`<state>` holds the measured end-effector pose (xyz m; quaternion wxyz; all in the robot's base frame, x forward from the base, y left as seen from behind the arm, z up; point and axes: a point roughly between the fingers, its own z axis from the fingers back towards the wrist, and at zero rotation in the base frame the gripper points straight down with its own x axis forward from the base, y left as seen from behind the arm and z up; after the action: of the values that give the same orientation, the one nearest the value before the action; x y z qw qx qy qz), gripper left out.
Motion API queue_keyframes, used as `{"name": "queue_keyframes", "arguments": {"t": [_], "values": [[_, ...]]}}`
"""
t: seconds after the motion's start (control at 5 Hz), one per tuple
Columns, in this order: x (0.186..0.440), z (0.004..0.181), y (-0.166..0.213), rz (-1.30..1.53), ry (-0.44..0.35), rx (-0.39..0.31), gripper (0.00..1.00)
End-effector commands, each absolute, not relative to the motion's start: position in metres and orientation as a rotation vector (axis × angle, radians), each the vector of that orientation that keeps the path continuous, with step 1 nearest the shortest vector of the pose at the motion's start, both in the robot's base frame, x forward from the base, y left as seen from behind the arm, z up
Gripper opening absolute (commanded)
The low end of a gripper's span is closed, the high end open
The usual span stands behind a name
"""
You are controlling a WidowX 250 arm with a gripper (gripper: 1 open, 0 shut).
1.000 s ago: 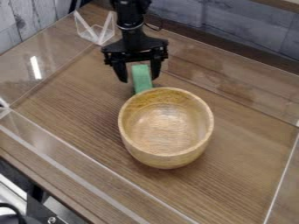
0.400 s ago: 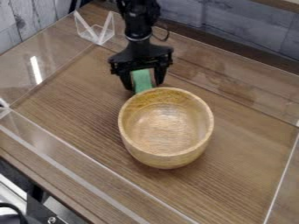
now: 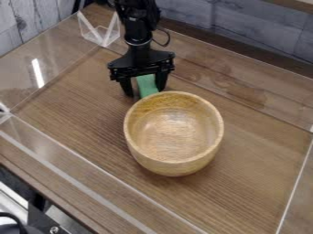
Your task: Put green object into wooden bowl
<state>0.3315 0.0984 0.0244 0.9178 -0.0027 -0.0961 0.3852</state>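
Note:
The green object [image 3: 146,87] lies flat on the wooden table just behind the wooden bowl's far left rim, and the rim hides its near end. My gripper [image 3: 145,80] points down over it, open, with one black finger on each side of the bar. I cannot tell whether the fingers touch the bar. The wooden bowl [image 3: 174,133] is round, light tan and thick-walled. It stands upright in the middle of the table with nothing inside it.
Clear acrylic walls [image 3: 37,73] fence the table on the left, front and right. A clear plastic piece [image 3: 93,27] stands at the back left behind the arm. Bare wood [image 3: 73,119] lies left of the bowl.
The gripper has shifted a little to the left, with the two fingers slanting about as before. The bar and the bowl have not moved.

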Motion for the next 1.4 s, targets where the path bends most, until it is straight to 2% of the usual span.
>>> {"name": "queue_keyframes", "arguments": {"t": [0.0, 0.4, 0.6, 0.8, 1.2], "values": [[0.349, 0.035, 0.104, 0.792, -0.249, -0.010, 0.00], [0.346, 0.093, 0.118, 0.844, -0.242, -0.066, 0.00], [0.334, 0.122, 0.108, 0.767, -0.222, -0.124, 0.00], [0.313, 0.126, 0.085, 0.663, -0.199, -0.142, 0.00], [0.275, 0.110, 0.024, 0.477, -0.162, -0.135, 0.00]]}}
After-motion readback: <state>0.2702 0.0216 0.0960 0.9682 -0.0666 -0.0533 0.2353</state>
